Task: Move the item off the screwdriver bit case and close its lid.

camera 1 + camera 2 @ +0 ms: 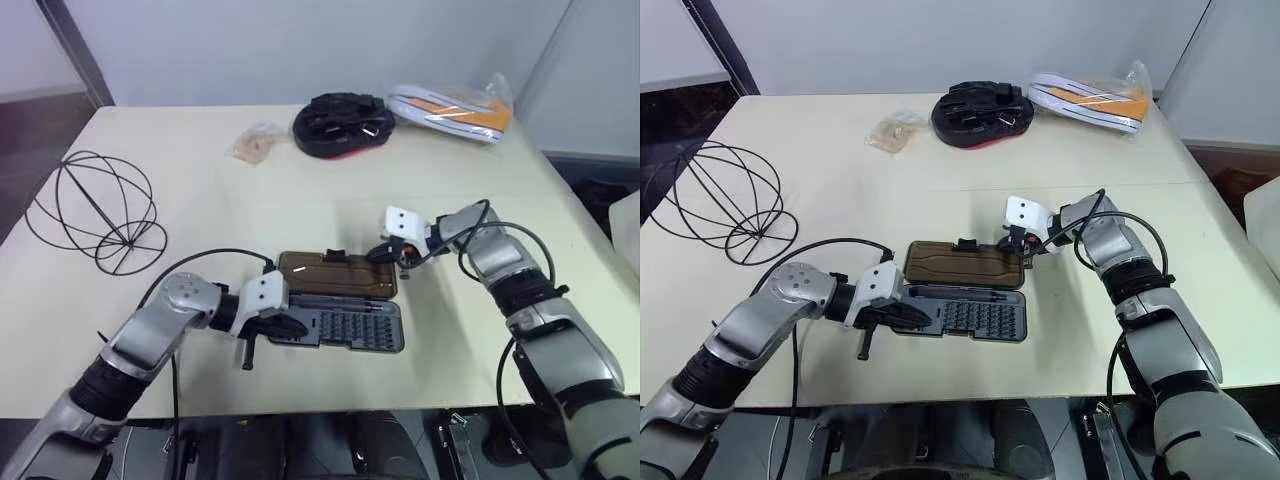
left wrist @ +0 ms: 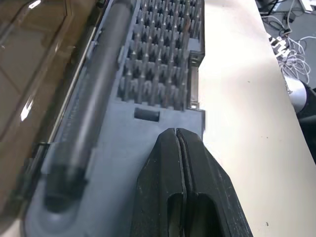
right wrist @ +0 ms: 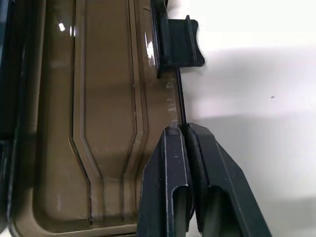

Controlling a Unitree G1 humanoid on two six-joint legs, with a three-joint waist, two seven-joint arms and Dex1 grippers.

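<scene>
Right arm reaches in low toward the case (image 1: 345,322), right gripper (image 3: 182,131) angled down, fingers clenched on the far long edge of the lid (image 1: 335,274), next to the latch tab (image 3: 177,42). Left arm bent across, left gripper (image 2: 178,134) fully closed, empty, tip resting on the tray's left end. Case open. Wire ball (image 1: 95,212) sits on the table (image 1: 200,170), well left of the case.

– What's the lid (image 3: 98,123) like?
– Glossy, see-through brown plastic, faintly scratched. The tray (image 2: 143,163) is matt grey plastic.
– And the ball frame (image 1: 95,210)?
– Thin black wire, on a smooth matt cream table (image 1: 200,170).
</scene>
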